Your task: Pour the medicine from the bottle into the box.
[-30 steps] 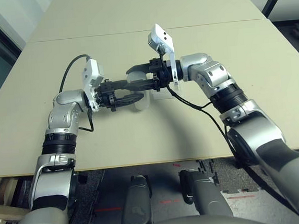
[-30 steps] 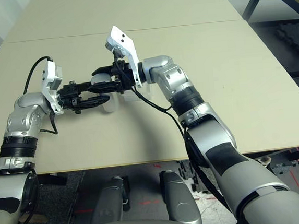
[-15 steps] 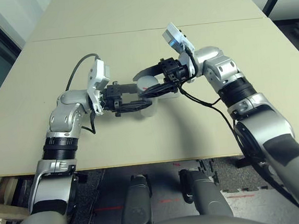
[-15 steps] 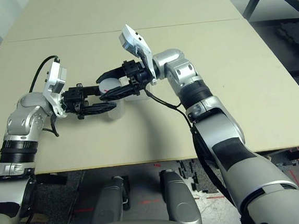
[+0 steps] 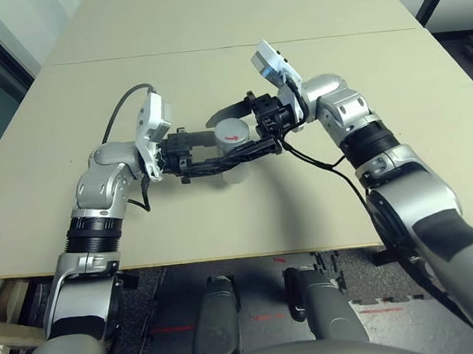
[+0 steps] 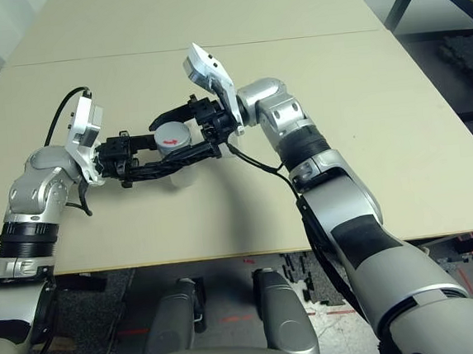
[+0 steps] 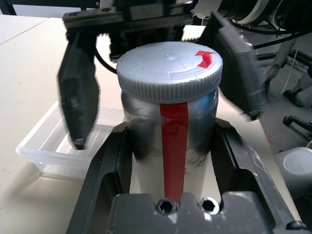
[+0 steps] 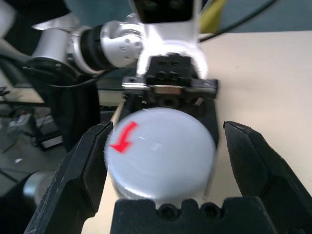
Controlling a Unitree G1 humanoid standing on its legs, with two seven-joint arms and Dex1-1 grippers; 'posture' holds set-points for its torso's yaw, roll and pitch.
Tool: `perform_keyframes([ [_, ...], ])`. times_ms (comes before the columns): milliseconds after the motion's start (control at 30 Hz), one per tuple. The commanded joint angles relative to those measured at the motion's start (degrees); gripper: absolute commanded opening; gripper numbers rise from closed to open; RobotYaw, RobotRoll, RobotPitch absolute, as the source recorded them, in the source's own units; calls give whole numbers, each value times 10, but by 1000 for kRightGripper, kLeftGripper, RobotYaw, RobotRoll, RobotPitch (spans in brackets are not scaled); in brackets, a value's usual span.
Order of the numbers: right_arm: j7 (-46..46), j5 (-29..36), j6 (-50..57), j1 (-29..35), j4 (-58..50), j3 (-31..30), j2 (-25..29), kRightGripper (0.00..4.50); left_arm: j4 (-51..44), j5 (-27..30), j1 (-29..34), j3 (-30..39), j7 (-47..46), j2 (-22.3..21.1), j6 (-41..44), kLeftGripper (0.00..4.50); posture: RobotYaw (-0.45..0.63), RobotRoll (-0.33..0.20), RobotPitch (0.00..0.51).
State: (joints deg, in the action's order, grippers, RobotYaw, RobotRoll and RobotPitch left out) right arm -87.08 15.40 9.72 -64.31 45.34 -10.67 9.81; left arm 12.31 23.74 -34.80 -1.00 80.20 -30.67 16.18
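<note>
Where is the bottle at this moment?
The bottle is above the table's middle, upright in the shut left claw, cap still on. The right claw stands open around the cap.

**Hidden and unclear around the held bottle**

The bottle (image 7: 168,126) has its base hidden behind the left gripper (image 7: 170,161). The box (image 7: 58,146) is partly covered by 1 black finger (image 7: 78,97) of the right gripper (image 8: 165,161). The bottle's cap (image 8: 158,151) is blurred in the right wrist view. The medicine cannot be seen inside the capped bottle.
</note>
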Motion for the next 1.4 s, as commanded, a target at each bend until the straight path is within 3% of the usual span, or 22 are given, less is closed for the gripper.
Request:
perform_keyframes([
  [33,12,-7,1,-12,8,10,3,4500,3,4,4,-3,5,-6,-7,2492,105,0,120],
  [867,14,5,66,38,-73,37,113,4500,55,1,14,12,8,-34,-46,2492,65,0,116],
  [1067,15,22,114,56,-142,29,102,4500,44,4,30,17,-1,-34,-45,2492,76,0,127],
  [1400,100,47,215,78,-267,9,47,4500,34,8,38,22,-15,-32,-43,2492,82,0,145],
])
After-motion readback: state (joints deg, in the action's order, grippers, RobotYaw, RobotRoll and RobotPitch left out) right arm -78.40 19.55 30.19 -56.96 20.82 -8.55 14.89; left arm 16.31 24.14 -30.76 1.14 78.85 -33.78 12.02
